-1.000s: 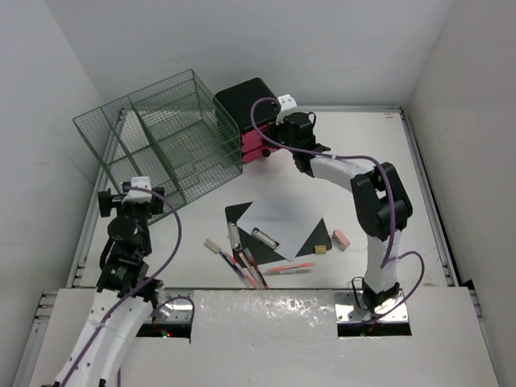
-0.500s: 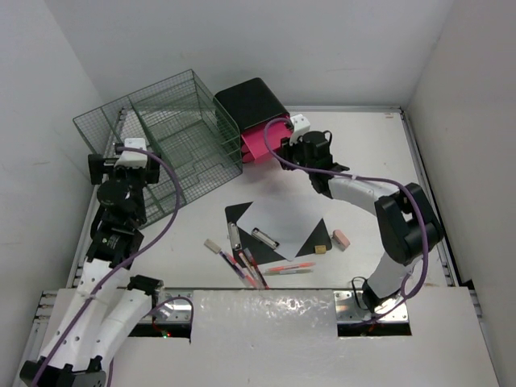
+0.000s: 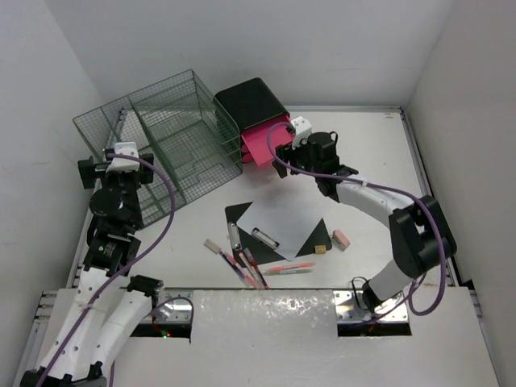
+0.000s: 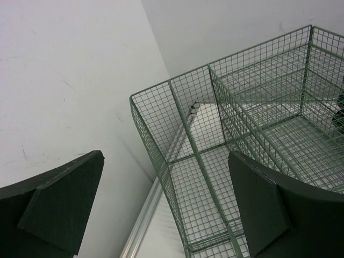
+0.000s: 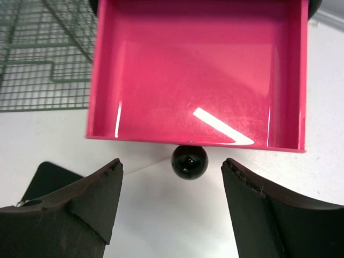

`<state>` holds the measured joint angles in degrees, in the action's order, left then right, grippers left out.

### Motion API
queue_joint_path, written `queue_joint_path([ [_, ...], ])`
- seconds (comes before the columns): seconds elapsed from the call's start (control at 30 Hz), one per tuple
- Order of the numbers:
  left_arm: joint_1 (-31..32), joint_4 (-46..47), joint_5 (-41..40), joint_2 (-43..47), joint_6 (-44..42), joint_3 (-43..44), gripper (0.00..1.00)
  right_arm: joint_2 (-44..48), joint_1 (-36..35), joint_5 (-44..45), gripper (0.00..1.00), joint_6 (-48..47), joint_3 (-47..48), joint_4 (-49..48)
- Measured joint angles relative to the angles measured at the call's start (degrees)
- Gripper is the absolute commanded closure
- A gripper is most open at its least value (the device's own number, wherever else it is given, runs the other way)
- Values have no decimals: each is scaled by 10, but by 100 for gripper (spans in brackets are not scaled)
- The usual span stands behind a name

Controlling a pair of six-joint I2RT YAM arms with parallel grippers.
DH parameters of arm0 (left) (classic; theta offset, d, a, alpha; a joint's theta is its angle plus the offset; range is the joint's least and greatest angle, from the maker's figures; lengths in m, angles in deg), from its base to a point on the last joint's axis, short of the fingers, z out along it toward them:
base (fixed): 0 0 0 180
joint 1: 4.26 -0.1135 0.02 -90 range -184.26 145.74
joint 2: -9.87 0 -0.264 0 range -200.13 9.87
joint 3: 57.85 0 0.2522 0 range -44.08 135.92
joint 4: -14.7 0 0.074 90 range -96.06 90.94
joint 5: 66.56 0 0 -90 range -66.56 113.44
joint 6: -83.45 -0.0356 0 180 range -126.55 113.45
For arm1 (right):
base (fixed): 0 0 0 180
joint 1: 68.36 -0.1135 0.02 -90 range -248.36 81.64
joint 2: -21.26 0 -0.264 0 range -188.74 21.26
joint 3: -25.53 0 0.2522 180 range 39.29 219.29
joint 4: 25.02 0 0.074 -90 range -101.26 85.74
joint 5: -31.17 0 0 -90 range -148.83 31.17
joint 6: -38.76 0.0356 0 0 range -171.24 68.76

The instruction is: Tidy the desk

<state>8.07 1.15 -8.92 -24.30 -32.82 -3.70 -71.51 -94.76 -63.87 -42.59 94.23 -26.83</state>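
Note:
The white desk (image 3: 379, 161) holds a green wire rack (image 3: 161, 137) at the back left and a black box (image 3: 251, 103) beside it. The box's pink drawer (image 3: 260, 145) is pulled out and empty (image 5: 196, 70). My right gripper (image 3: 284, 155) is open in front of it. Its black knob (image 5: 189, 162) sits between the spread fingertips, untouched by the right gripper (image 5: 171, 167). My left gripper (image 3: 113, 171) is open and empty, raised by the rack's left end. The left gripper (image 4: 165, 158) faces the rack's corner (image 4: 177, 161).
A black clipboard with white paper (image 3: 282, 216) lies mid-desk. Several pens (image 3: 242, 262), an orange marker (image 3: 289, 267), a pink eraser (image 3: 340, 239), a small yellow piece (image 3: 320, 249) and a beige eraser (image 3: 213, 245) lie near the front. A wall (image 4: 64, 80) stands close on the left.
The right gripper drew back from the black box and the pink drawer came out with it. The left arm rose and swung left toward the rack's left end.

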Motion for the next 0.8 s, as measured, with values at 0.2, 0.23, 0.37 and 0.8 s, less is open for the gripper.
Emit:
queue_joint_path([
  [0.2,0,0,2,2,0,-1,0,64,-2,-13,38,-18,-11,47],
  [0.23,0,-1,2,2,1,-1,0,77,-6,-6,41,-19,-17,57],
  [0.37,0,0,2,2,5,-3,0,127,-47,40,62,-23,-44,103],
  [0.8,3,0,-9,-23,8,-7,0,135,-284,48,55,-16,-188,117],
])
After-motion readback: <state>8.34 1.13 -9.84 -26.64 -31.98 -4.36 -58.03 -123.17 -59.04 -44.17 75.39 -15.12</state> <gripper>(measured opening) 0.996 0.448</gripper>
